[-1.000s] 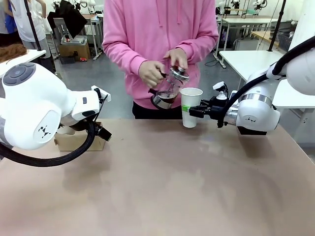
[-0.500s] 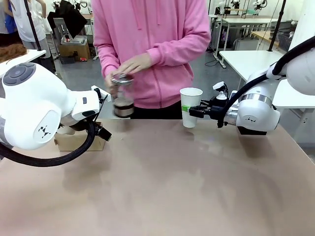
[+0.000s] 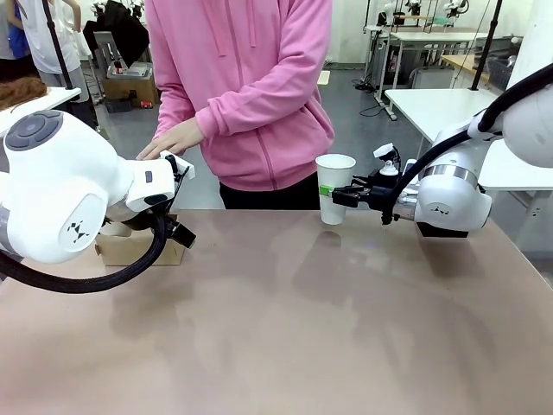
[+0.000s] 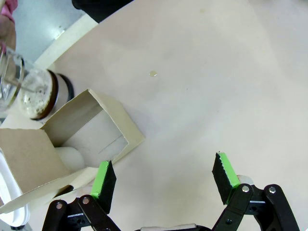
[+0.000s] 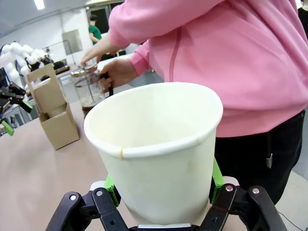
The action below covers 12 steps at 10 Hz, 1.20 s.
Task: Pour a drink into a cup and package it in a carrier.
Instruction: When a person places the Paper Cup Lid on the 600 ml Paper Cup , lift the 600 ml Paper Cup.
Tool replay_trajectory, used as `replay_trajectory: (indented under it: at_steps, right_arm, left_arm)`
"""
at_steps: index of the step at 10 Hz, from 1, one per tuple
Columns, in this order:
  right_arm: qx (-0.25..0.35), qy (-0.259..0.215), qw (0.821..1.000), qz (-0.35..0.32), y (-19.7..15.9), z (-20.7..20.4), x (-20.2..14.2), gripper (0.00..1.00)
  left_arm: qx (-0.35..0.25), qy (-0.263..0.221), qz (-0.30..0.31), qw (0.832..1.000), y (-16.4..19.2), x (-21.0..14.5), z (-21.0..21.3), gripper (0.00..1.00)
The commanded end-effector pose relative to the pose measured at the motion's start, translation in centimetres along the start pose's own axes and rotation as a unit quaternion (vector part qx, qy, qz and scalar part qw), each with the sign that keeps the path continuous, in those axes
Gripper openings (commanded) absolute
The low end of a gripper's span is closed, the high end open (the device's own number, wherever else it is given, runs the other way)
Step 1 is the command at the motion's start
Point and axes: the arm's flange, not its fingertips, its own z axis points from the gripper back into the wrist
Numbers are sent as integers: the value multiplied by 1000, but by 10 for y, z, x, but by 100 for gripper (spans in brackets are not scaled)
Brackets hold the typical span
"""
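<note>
Pouring phase just ended. A second before, the person held the glass jug (image 5: 90, 91) tilted over the cup (image 3: 333, 186). Half a second before, the jug was travelling left. At this moment it stood upright at the far left of the table (image 3: 302, 328), just beside the carrier (image 4: 103, 126), with the person's hand (image 3: 173, 138) on its lid. The cup and both arms had not shifted over that second.

Judged from this, the filling step was probably complete and the packaging step was due next. The cup's floor lay below the sight line in the right wrist view, so the drink inside it could not be confirmed. The rest of the drink (image 5: 88, 102) showed as a dark band low in the jug.

The right gripper (image 3: 339, 195) was clamped on the cup's lower wall from the right. The left gripper (image 4: 163, 179) hung with its fingers spread wide, grasping nothing, near the carrier.

Orientation: the cup stood at the far centre-right, long axis vertical and mouth upward. The carrier's slots opened upward and its handle tab rose upright.
</note>
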Motion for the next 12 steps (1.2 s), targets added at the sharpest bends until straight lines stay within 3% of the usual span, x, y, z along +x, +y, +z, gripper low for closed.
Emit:
replay_trajectory:
  at_steps: [1, 12]
  right_arm:
    - [0, -1, 1000, 1, 2, -1, 2, 80]
    - [0, -1, 1000, 1, 2, -1, 2, 80]
  left_arm:
    - [0, -2, 0, 1000, 0, 0, 2, 100]
    - [0, -2, 0, 1000, 0, 0, 2, 100]
